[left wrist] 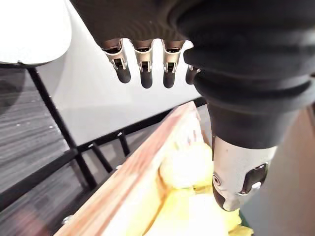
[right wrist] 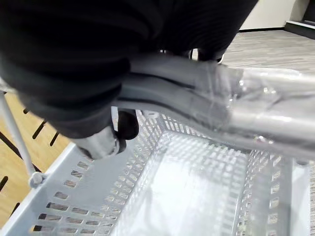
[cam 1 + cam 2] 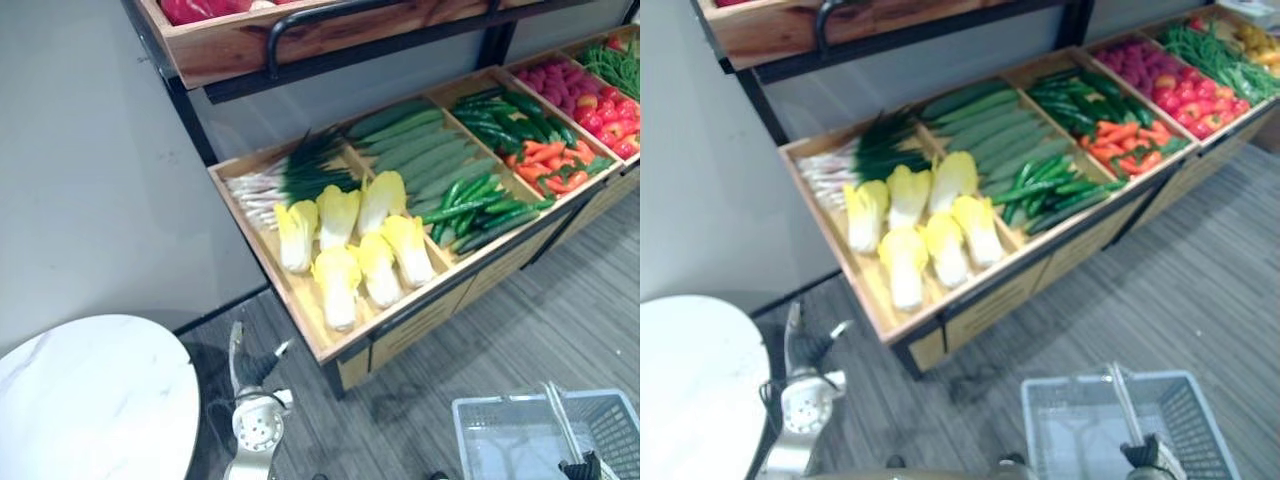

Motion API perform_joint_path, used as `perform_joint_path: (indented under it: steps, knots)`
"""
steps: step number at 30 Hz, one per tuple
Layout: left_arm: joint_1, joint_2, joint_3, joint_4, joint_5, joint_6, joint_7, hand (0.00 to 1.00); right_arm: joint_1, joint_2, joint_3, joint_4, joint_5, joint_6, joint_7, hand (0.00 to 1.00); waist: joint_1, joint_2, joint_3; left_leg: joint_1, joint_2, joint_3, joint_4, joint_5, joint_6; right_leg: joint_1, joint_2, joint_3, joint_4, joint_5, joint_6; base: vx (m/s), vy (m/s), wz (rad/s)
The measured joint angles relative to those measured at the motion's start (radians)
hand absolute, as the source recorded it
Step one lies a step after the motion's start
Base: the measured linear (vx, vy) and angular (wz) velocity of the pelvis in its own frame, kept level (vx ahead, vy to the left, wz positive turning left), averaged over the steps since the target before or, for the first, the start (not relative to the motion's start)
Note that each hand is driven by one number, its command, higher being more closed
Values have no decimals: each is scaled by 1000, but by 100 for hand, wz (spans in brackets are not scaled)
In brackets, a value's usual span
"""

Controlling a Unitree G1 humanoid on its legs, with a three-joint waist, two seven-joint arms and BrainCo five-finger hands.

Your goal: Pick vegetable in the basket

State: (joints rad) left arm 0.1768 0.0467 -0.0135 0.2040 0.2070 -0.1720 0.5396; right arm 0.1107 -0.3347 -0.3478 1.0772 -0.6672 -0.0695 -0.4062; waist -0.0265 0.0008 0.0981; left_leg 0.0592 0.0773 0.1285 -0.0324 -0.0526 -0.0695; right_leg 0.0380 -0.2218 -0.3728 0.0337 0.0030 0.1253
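Lying in the end compartment of the wooden crate (image 3: 300,300), the pale yellow cabbages (image 3: 350,250) sit just ahead of the left hand (image 1: 143,54), beyond its fingertips and not touching them. Their long axes run roughly parallel, from the crate's front edge towards its back. White stalk ends point towards the hand; yellow leafy tips point away. The left hand is empty, its fingers (image 1: 146,73) straight and relaxed, with the thumb (image 1: 241,182) apart; the wrist view places one cabbage close past the thumb. The grey plastic basket (image 3: 500,420) hangs low under the right hand (image 2: 74,73), which is clenched round the basket's handle (image 2: 236,113); no vegetable is seen in the basket. Green spring onions (image 3: 290,180) lie beyond the cabbages, farther from the left hand. Cucumbers (image 3: 470,205) and carrots (image 3: 550,165) occupy compartments towards the right-hand side. A round white table (image 3: 90,400) stands on the left hand's outer side.
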Motion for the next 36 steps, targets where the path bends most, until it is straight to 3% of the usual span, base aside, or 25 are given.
perform_joint_path:
  steps: [8,11,17,20,36]
  knots:
    - [-50,0,-25,-32,52,22,48,0,8,3,32,1,-36,17,-2,100,-2,3,-5,1,6,53,-12,9,-4,-33,13,58,-18,4,7,-57,-16,-19]
    - [-79,0,-35,-32,73,31,57,0,14,4,53,0,-42,18,-2,100,-28,2,-12,16,12,65,-38,20,-9,-35,21,70,-22,5,8,-4,-27,-13]
    - [-137,-1,-40,-17,82,53,81,0,20,2,80,-9,-43,23,-3,100,-31,1,-18,32,19,107,-54,19,-11,-47,34,106,-36,13,9,17,-12,-21]
    - [-165,-1,-39,31,82,69,86,0,14,2,92,-25,-43,23,-2,100,-51,2,-19,31,20,112,-55,19,-11,-46,34,109,-48,22,9,20,-8,-6]
    - [-232,-7,-7,167,72,135,148,0,43,2,162,-140,-80,14,-2,100,-58,-14,-23,1,25,172,-52,14,-18,-109,46,176,-66,48,6,-27,-25,-11]
